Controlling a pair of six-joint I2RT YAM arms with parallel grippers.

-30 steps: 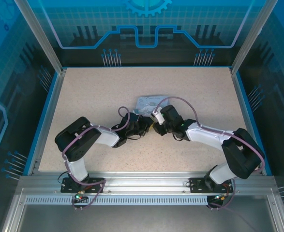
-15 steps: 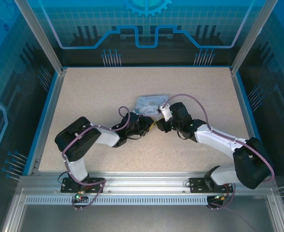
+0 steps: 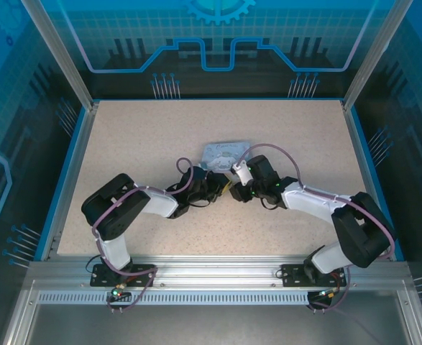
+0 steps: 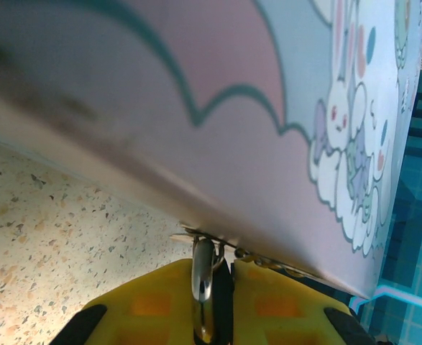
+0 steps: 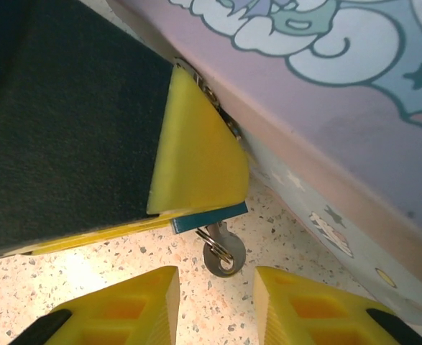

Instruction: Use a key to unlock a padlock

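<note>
Left jaws: pressed together on the padlock [image 5: 209, 215]. In your left wrist view the left gripper [image 4: 212, 279] pinches a thin metal loop, which looks like the shackle [image 4: 203, 267].
Right jaws: spread, with nothing between them. The right gripper [image 5: 216, 280] sits low over the table [image 5: 88, 280], and its gap faces the key [image 5: 221, 257].
Key: its round metal head hangs just below the padlock's blue body, right in front of your open fingers. You cannot tell whether the blade is seated in the lock.
Padlock's place: near the middle of the table, between the two grippers, at the near edge of the tin [image 5: 340, 108]. You cannot tell whether it touches the tin.
Step in hand: you appear to be lining up the right gripper to take the key head. Nothing shows the lock opened yet.
Next move: ease the right gripper forward until the head lies between the pads. Close on its flat faces, then twist about the key's own line while the left grip resists. The head is small, so come in level.
</note>
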